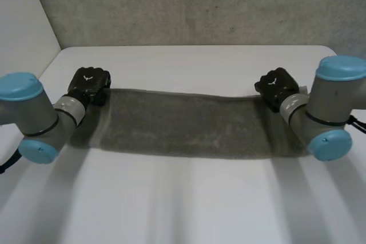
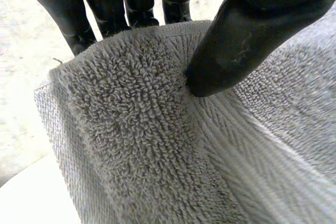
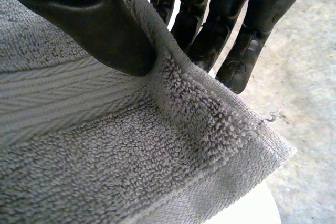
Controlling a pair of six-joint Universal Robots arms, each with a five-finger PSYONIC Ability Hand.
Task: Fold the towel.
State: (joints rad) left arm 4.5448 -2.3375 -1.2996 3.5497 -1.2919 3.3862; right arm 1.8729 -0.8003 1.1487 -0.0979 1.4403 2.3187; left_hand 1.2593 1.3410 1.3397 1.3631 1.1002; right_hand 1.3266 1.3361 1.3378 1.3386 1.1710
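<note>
Grey terry towel (image 1: 183, 124) stretches as a long band across the middle of the white table (image 1: 189, 198), slightly sagging along its far edge. The left hand (image 1: 88, 86) holds its ten o'clock corner and the right hand (image 1: 277, 87) its two o'clock corner. In the left wrist view the thumb (image 2: 247, 40) presses the looped pile (image 2: 131, 129) against the fingers (image 2: 105, 3) behind it, a pinch on the cloth. The right wrist view shows the same: thumb (image 3: 100, 30) on top, fingers (image 3: 252, 30) beneath, with a flat woven stripe beside the hemmed corner (image 3: 252, 140).
</note>
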